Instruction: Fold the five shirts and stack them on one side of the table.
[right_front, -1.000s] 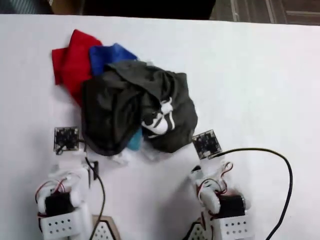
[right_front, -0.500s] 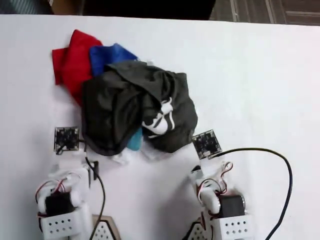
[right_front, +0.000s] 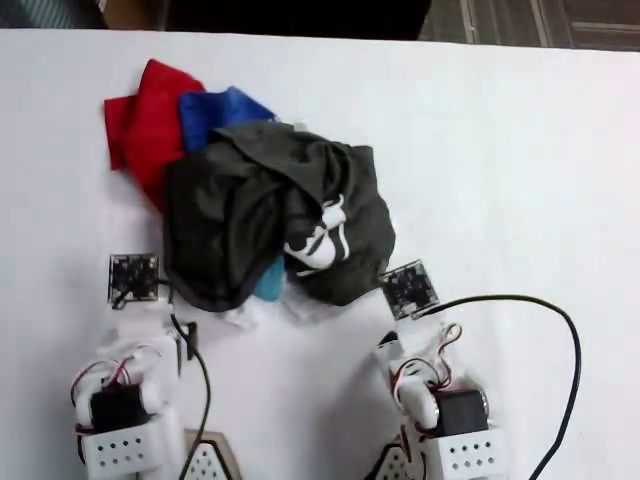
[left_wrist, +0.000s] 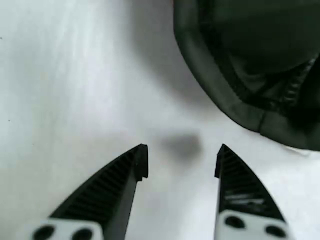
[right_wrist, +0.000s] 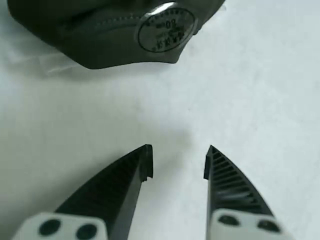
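At the left of the high view, the left arm sits at the near edge of the desk, just short of the heap. The left claw is spread wide and holds nothing. It hangs over bare desk, with the hem of the black shirt just beyond its tips.

Farther back, a red shirt lies crumpled at the heap's left end. A blue shirt lies beside it, partly tucked under the black shirt. The black shirt is bunched on top and covers most of the pile. A teal sliver and a bit of white cloth poke out from under its near edge. These may be the other two shirts, though too little shows to be sure.

To the right, the right arm is also at the near edge. The right claw is parted wide and empty above the desk. The black shirt's edge and its round tag lie just ahead of it, apart from the tips.

The task looks to be at its very start. No shirt is folded, no stack exists, and all five are left to do. The black shirt, lying on top, seems the natural first one to pull free and spread out.
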